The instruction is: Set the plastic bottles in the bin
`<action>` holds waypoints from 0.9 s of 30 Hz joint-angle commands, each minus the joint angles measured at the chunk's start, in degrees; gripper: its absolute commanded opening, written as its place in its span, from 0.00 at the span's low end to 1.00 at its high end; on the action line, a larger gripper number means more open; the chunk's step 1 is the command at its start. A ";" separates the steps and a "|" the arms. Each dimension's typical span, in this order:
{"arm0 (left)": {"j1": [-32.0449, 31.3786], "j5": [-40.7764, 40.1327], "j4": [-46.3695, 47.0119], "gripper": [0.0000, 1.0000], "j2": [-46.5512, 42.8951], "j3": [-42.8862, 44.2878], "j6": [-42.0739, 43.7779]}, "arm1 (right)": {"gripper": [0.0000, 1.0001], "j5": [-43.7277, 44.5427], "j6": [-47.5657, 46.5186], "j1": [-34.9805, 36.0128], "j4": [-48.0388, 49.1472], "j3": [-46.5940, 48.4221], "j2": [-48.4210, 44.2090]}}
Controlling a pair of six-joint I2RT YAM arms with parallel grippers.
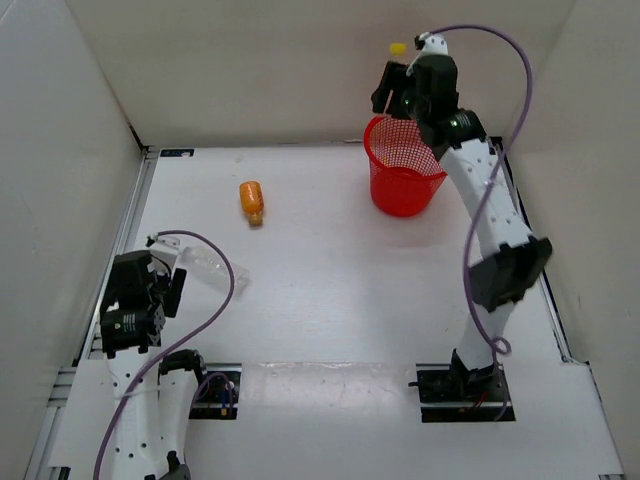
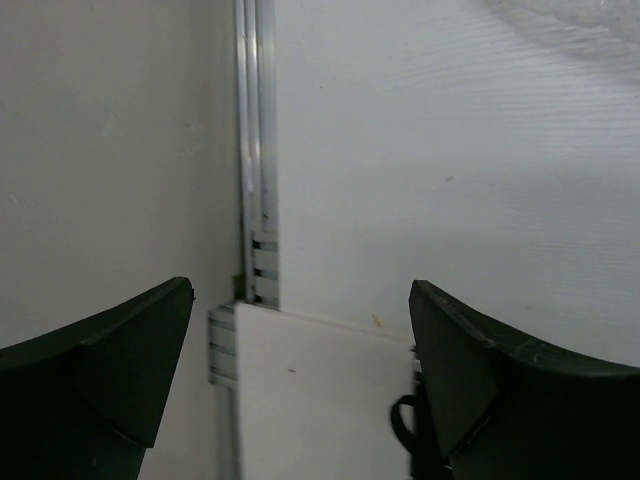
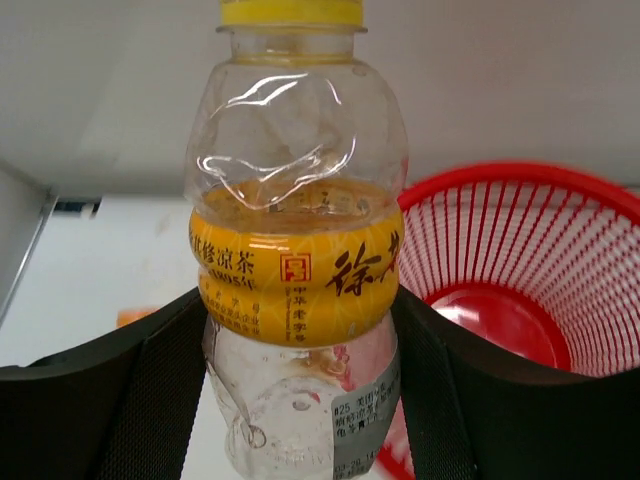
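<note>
My right gripper is shut on the yellow-capped bottle with a yellowish label, holding it high by the far rim of the red mesh bin; only its cap shows in the top view. The bin looks empty in the right wrist view. The orange bottle lies on the table left of the bin. The clear colourless bottle lies at the left, just beyond my left gripper. My left gripper is open and empty over the table's left edge.
White walls enclose the table on three sides. A metal rail runs along the left edge. Purple cables hang from both arms.
</note>
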 commanded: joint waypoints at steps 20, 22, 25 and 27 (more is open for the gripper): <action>-0.18 38.43 8.37 1.00 9.40 -3.35 87.24 | 1.00 -10.91 7.84 -10.14 -6.55 -0.96 4.46; -0.18 38.44 5.21 1.00 13.42 -2.22 92.16 | 1.00 -10.91 6.52 -10.14 -6.55 -3.68 0.96; -1.67 36.95 0.45 1.00 18.79 -0.28 94.37 | 1.00 -9.69 4.77 -9.61 -6.55 -7.80 -3.70; -4.21 35.37 -0.08 1.00 21.09 0.60 91.94 | 1.00 -9.68 4.15 -9.61 -5.94 -10.09 -6.95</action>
